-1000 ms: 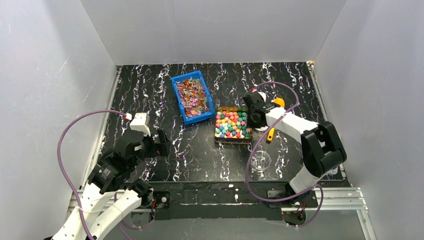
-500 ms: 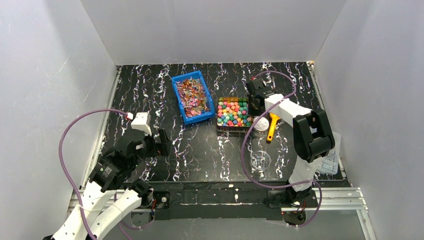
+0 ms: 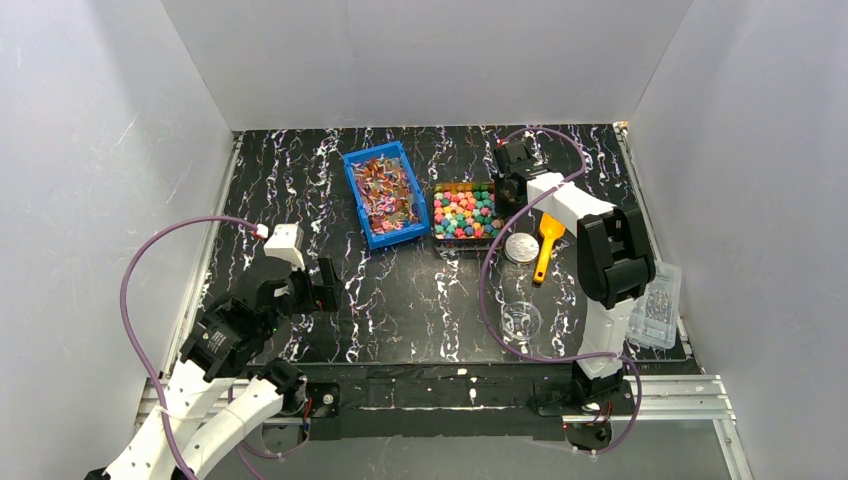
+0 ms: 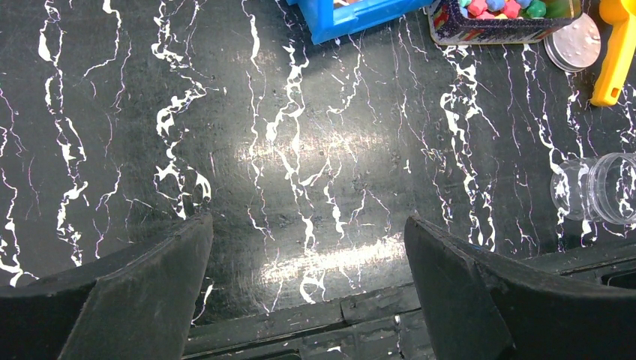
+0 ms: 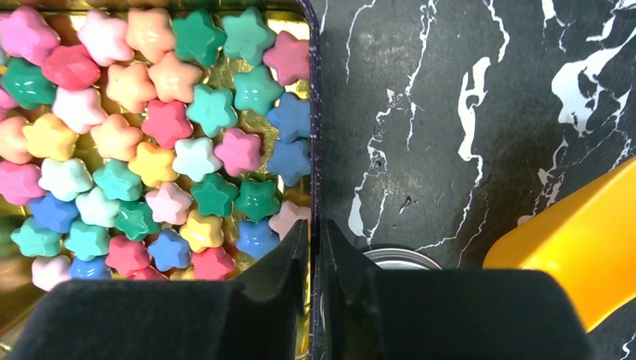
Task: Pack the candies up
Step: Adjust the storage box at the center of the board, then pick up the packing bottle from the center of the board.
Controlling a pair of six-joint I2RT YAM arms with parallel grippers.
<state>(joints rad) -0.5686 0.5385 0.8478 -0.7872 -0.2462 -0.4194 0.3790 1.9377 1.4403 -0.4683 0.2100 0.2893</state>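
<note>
The candies point(image 3: 466, 208) are small star-shaped sweets in pink, green, blue, yellow and orange. They fill a dark rectangular tin point(image 3: 438, 238) with a gold inside, right of the table's middle. In the right wrist view the candies point(image 5: 172, 142) lie left of the tin's right wall point(image 5: 315, 112). My right gripper point(image 5: 316, 232) is shut on that wall, one finger inside and one outside; it also shows in the top view point(image 3: 508, 193). My left gripper point(image 3: 325, 285) is open and empty over bare table at the near left, as the left wrist view point(image 4: 307, 225) shows.
A blue bin point(image 3: 385, 195) of wrapped sweets stands left of the tin. A silver lid point(image 3: 520, 247) and a yellow scoop point(image 3: 546, 240) lie right of the tin. A clear jar point(image 3: 521, 320) lies nearer the front. A clear plastic tray point(image 3: 655, 305) sits at the right edge.
My right gripper has dragged the tin toward the far side of the table, uncovering the silver lid and the scoop. The left arm has barely moved.
</note>
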